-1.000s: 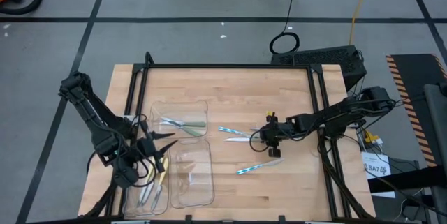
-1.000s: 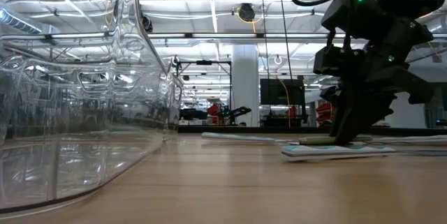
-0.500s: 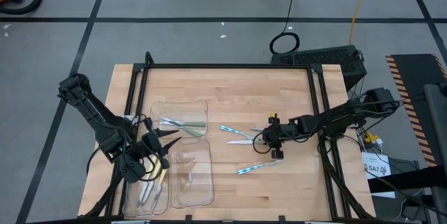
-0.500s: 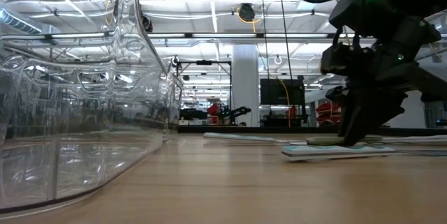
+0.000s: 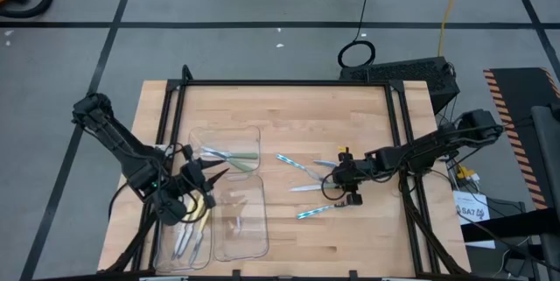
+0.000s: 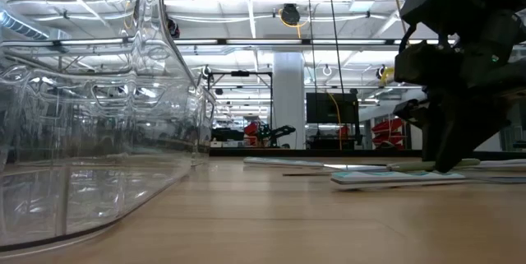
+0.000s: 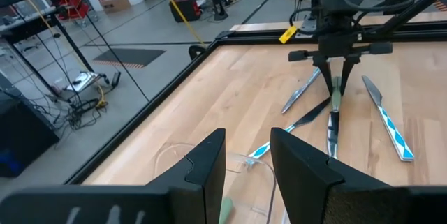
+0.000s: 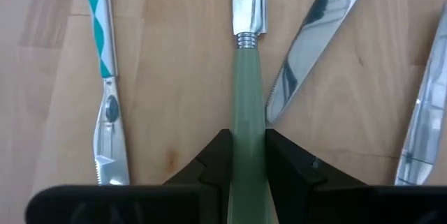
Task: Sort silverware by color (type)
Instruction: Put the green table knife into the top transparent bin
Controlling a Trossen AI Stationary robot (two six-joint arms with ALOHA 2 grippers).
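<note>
My right gripper (image 5: 339, 185) is shut on a pale-green-handled knife (image 8: 249, 56) at the table's middle right. The knife's blade (image 5: 303, 187) points toward the table's left. Two blue-striped utensils lie flat on the wood, one (image 5: 294, 164) farther off and one (image 5: 317, 211) nearer. Two green-handled pieces (image 5: 230, 155) lie in the far clear tray (image 5: 197, 132). My left gripper (image 7: 248, 135) hangs open over the trays at the left (image 5: 214, 176), nothing between its fingers. My right gripper pinches the knife's green handle (image 8: 248, 123) between its two fingers, on the handle's two sides. The fingers (image 8: 213, 154) slant down from the table's right side, in line with the knife. The knife lies nearly level, low over the wood, blade away from the gripper.
Two more clear trays stand at the near left: one (image 5: 262, 228) looks bare, the other (image 5: 166, 244) holds several utensils. A bare metal knife blade (image 8: 314, 35) lies beside the held knife. A black frame (image 5: 289, 83) borders the table. Open wood lies at the far middle.
My right gripper has drawn the green-handled knife toward the table's near edge and slightly right, rising a little; the knife has stayed pointing left. My left gripper has swung a little toward the table's right above the trays.
</note>
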